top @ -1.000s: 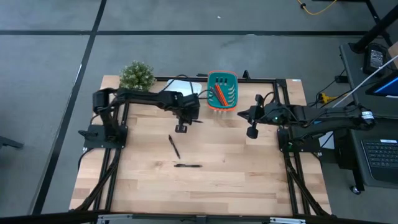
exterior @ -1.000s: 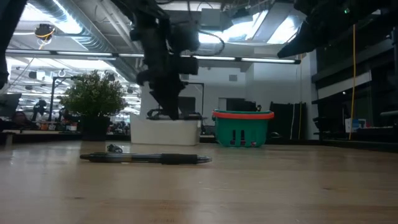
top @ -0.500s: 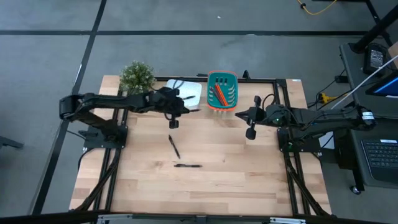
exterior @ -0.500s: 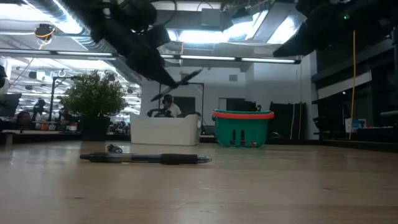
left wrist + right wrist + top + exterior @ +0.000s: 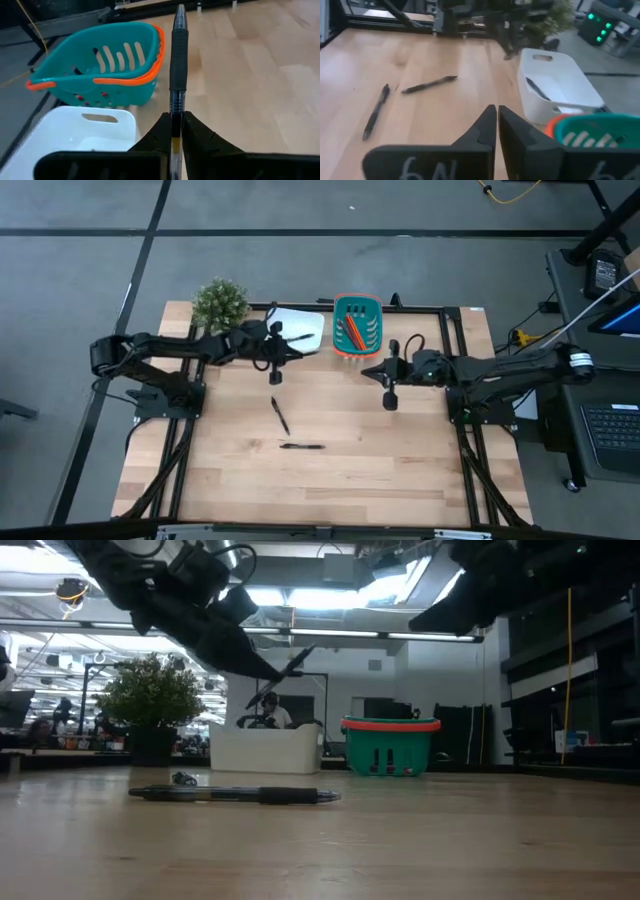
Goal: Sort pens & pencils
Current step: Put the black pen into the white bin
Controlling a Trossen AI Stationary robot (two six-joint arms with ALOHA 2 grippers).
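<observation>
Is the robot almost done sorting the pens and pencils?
Over halfway, it seems. The pencils lie in the teal basket, and one pen is in the white bin. The left gripper holds another pen by that bin. Two pens remain on the table.

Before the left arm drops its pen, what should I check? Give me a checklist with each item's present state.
1. Left gripper shut on a pen: ok.
2. Pen over the white bin: not yet; it is beside the bin's edge.
3. White bin has room: ok, one pen lies inside.
4. Right gripper shut, holding nothing, clear of the bin: ok.
5. Two pens left on the table: not ok.
</observation>
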